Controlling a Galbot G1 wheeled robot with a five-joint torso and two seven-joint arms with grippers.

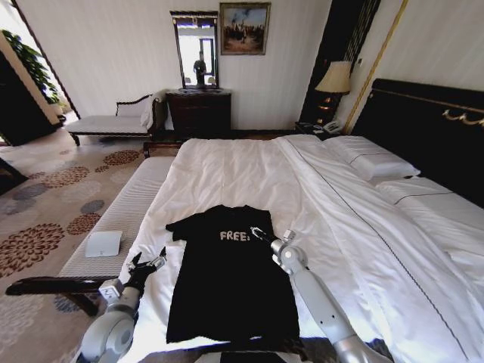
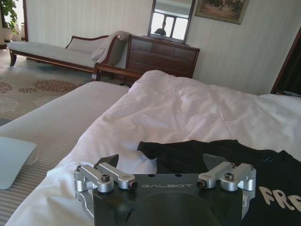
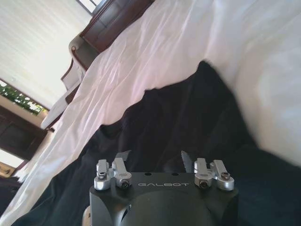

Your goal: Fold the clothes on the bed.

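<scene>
Head view: black T-shirt lay flat on white duvet of bed, near foot edge. Left gripper beside its left sleeve, right gripper over chest (near lettering).
Wrist views: both grippers' fingers spread apart, holding nothing.

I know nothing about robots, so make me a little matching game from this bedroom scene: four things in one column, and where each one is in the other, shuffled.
Things:
1. black short-sleeved T-shirt with white lettering
2. left gripper
3. right gripper
4. pale flat pad

Places:
A. on the pale upholstered bench
B. over the shirt's chest, by the lettering
C. spread flat on the white duvet
D. above the duvet, beside the shirt's sleeve

Pairs: 1-C, 2-D, 3-B, 4-A
</scene>
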